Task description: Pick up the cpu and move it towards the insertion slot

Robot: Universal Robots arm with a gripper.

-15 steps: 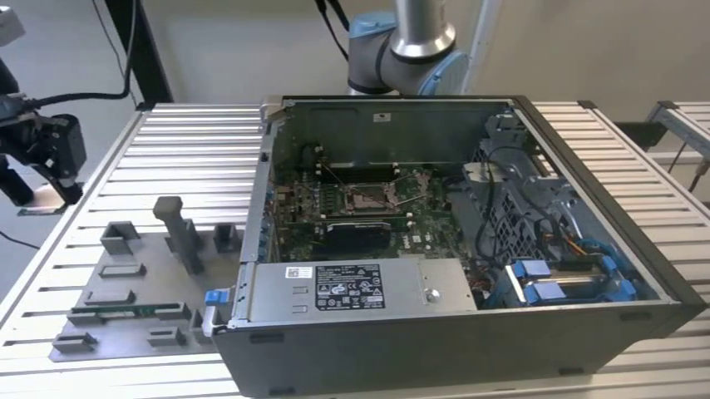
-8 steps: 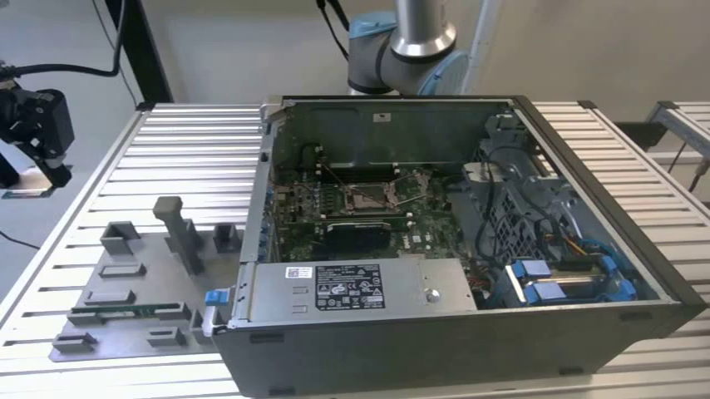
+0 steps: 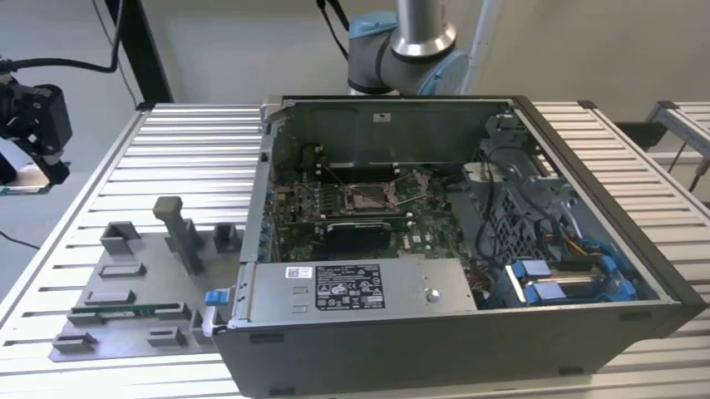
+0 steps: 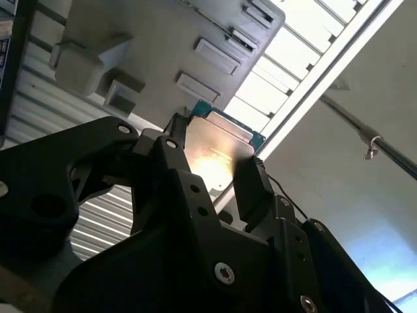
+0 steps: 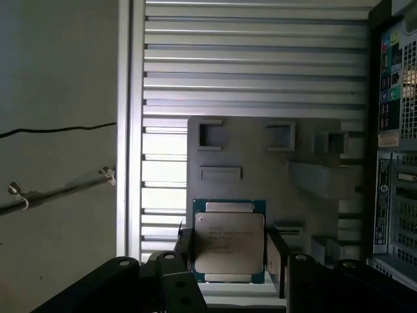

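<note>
The gripper (image 5: 230,255) pinches the cpu (image 5: 229,231) by two edges above the grey tray (image 5: 260,163), so a jolt might tilt or drop it.

Small flat square cpu chip (image 5: 229,241), silver-grey metal lid on a green-edged board, clamped at two opposite edges between the fingers of the black gripper (image 5: 229,249), lid facing the first wrist view. Square metal-framed insertion slot (image 3: 372,195), brownish centre uncovered, thin wire levers alongside, flat on the green board inside the open case, toward its far side.
</note>
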